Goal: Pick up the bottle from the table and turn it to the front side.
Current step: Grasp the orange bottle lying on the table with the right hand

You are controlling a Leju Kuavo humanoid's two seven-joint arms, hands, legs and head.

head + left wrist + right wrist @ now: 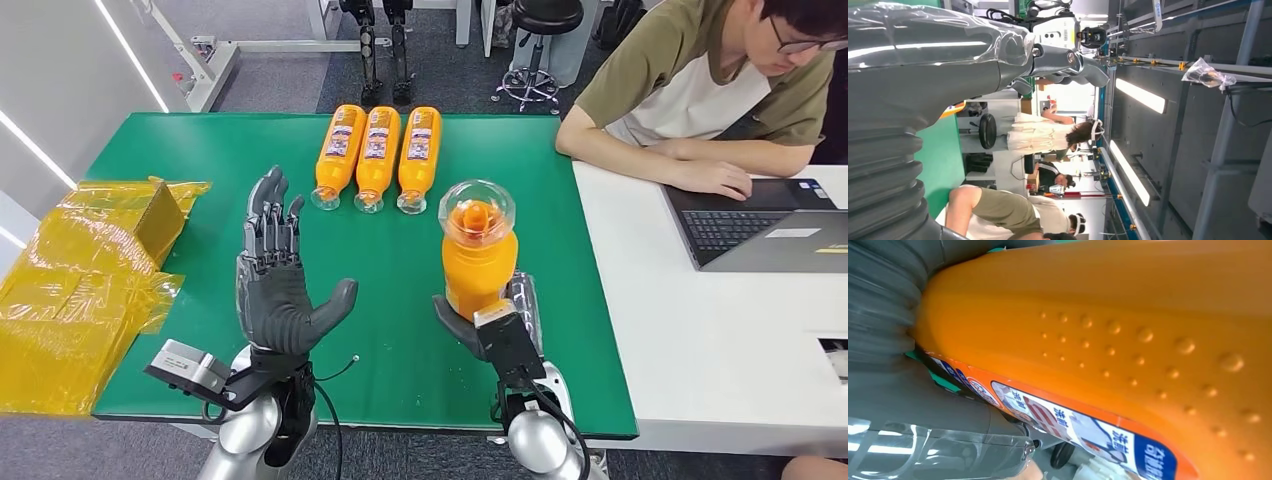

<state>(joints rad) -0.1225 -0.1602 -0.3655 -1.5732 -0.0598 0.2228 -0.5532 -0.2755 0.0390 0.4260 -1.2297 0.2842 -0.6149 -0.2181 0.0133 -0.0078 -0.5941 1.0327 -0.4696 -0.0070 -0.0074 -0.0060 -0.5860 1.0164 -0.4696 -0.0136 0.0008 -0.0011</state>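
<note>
The bottle (479,262) stands upright above the green table (180,160), gripped low on its body by the right hand (492,322) while the left hand (275,285) hovers open-fingered, holding nothing; lifting looks done, and next the label must be turned frontward.

orange bottle (479,262) | clear domed cap | upright | held above table (400,260)

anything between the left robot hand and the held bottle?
Nothing: in the head view, bare green table separates the open left robot hand from the bottle held upright by the right robot hand.
</note>
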